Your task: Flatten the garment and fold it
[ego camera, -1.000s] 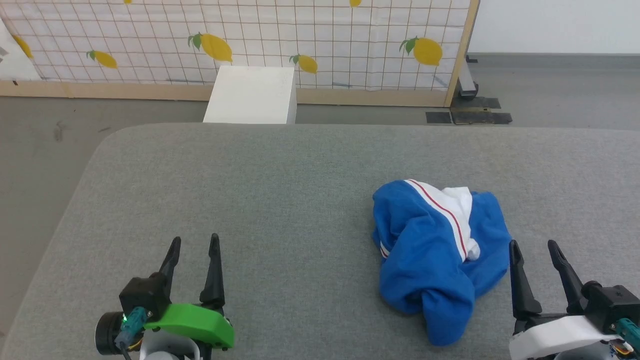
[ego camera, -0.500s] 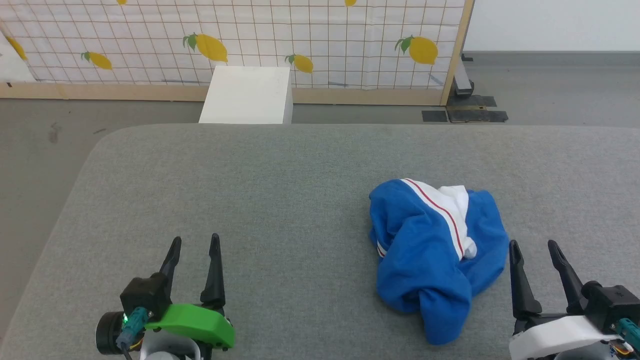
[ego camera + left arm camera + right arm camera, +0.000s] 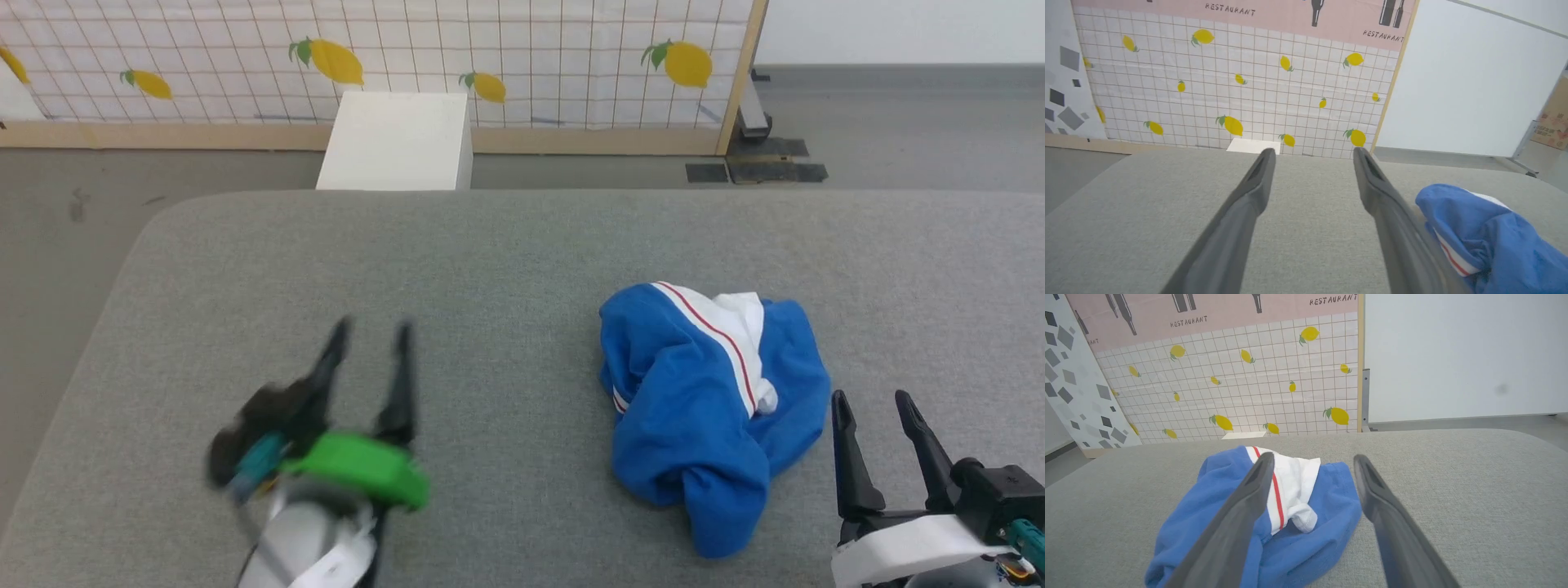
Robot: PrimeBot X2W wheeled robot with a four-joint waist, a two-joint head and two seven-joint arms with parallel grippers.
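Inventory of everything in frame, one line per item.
garment: one, royal blue with white and red-striped trim, crumpled on the table's right half
table: one, grey fabric top, foreground
white box: one, white, beyond the table's far edge
lemon-print screen: one, white grid with yellow lemons, wood frame, behind the box
left gripper: one, dark, green mount, jaws apart, left of the garment, blurred
right gripper: one, dark, white mount, jaws apart, beside the garment's right edge
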